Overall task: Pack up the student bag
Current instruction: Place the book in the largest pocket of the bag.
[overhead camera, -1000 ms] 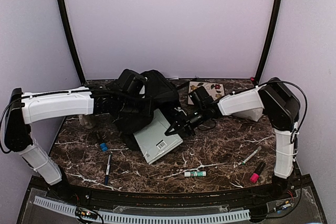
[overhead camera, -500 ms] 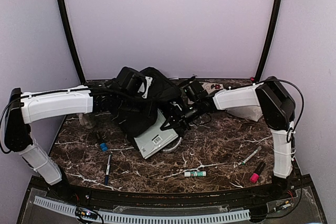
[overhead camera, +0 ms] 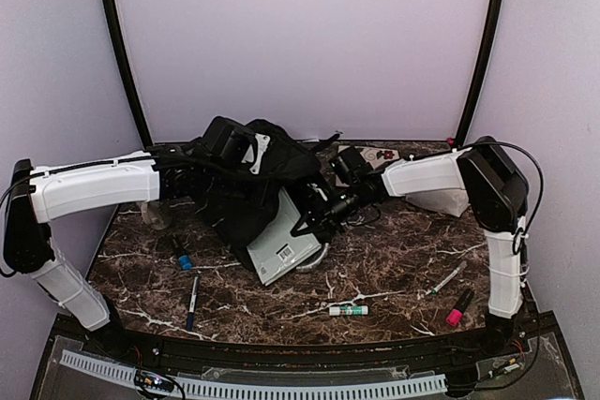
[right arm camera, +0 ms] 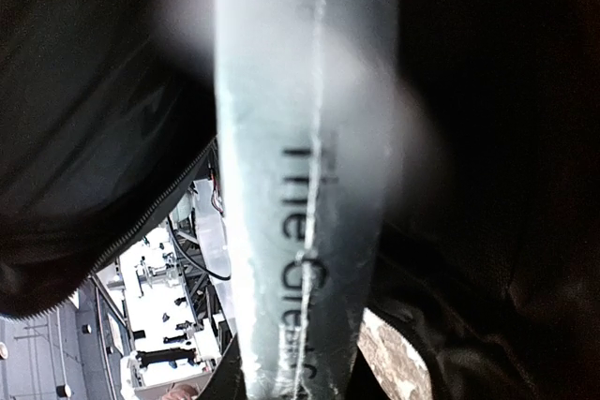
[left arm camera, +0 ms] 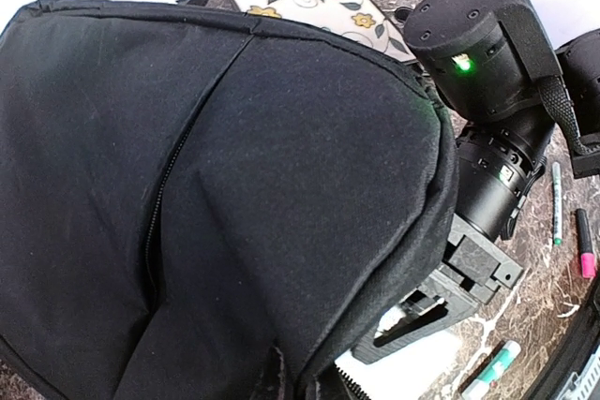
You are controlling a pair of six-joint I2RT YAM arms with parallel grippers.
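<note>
The student bag (overhead camera: pixel 248 189), black soft fabric, lies at the back left centre and fills the left wrist view (left arm camera: pixel 206 166). My left gripper (overhead camera: pixel 251 164) is shut on the bag's upper edge and holds the flap up; its fingers are hidden by fabric in the left wrist view. My right gripper (overhead camera: pixel 311 219) is shut on a grey-white book (overhead camera: pixel 281 243) with a barcode, tilted, its far end under the bag's flap. In the right wrist view the book's spine (right arm camera: pixel 300 185) runs into the dark bag opening beside the zipper edge (right arm camera: pixel 155 217). The right gripper also shows in the left wrist view (left arm camera: pixel 469 259).
A floral notebook (overhead camera: pixel 382 155) lies at the back right. A glue stick (overhead camera: pixel 348 310), a pink highlighter (overhead camera: pixel 458 308) and a thin pen (overhead camera: pixel 448 278) lie front right. A black marker (overhead camera: pixel 192 297) and a blue-capped item (overhead camera: pixel 183 258) lie front left.
The right gripper has moved left and carried the book further under the bag's flap. The left gripper has raised the bag's edge a little.
</note>
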